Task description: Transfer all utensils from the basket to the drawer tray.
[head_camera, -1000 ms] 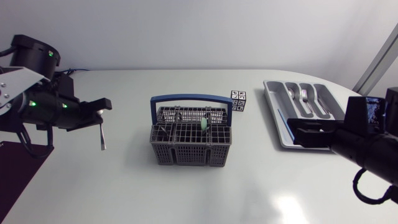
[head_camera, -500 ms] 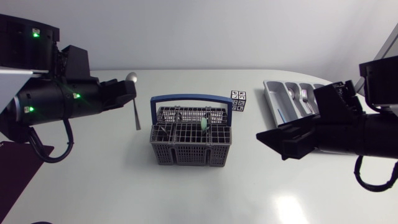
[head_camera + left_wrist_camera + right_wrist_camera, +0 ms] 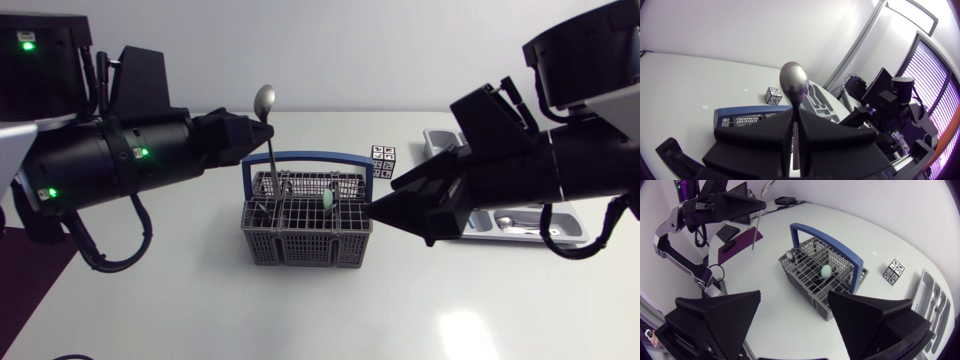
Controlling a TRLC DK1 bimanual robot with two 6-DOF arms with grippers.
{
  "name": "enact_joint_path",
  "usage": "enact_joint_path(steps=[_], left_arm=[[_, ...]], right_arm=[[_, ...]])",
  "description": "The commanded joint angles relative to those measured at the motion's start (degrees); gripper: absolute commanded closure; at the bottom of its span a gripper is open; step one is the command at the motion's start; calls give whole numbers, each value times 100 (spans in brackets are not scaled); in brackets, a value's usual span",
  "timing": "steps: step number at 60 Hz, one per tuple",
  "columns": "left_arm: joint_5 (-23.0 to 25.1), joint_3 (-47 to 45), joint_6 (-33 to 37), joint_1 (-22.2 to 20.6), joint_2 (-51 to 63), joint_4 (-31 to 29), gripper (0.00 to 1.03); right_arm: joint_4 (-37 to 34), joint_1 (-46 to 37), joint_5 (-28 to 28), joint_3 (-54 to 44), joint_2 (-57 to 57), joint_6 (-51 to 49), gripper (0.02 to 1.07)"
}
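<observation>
Bright, even light from above – the white bench (image 3: pixel 150 300) carries one soft glare patch, to the right of the basket (image 3: pixel 307 232). Shadow under the basket is faint and short. Both wrist views bend straight lines hard toward their edges.

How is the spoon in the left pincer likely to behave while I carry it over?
Probably stiff: the spoon looks like polished metal and its shaft runs straight. Likely slippery: the left pincer pinches only the thin, smooth handle, bowl upward, so it could pivot or slide if swung fast. Probably light, given its slim build.
</observation>
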Motion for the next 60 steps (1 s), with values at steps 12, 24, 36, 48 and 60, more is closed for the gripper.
enact_joint_path(steps=[12,24,36,48,60], left_arm=[[225,-144,-240,-547,465,637,100],[225,137,-240,-846,975,892,100],[225,339,-240,-917,1212,997,100],[225,445,-257,-881,1353,1103,100],[225,436,-293,-881,1467,1270,100]], right_arm=[[-6,251,-466,481,433,-61,13],[108,225,-616,648,600,-61,18],[275,198,-616,674,908,-70,33],[609,172,-510,586,1066,-35,60],[785,163,-414,560,1171,44,85]])
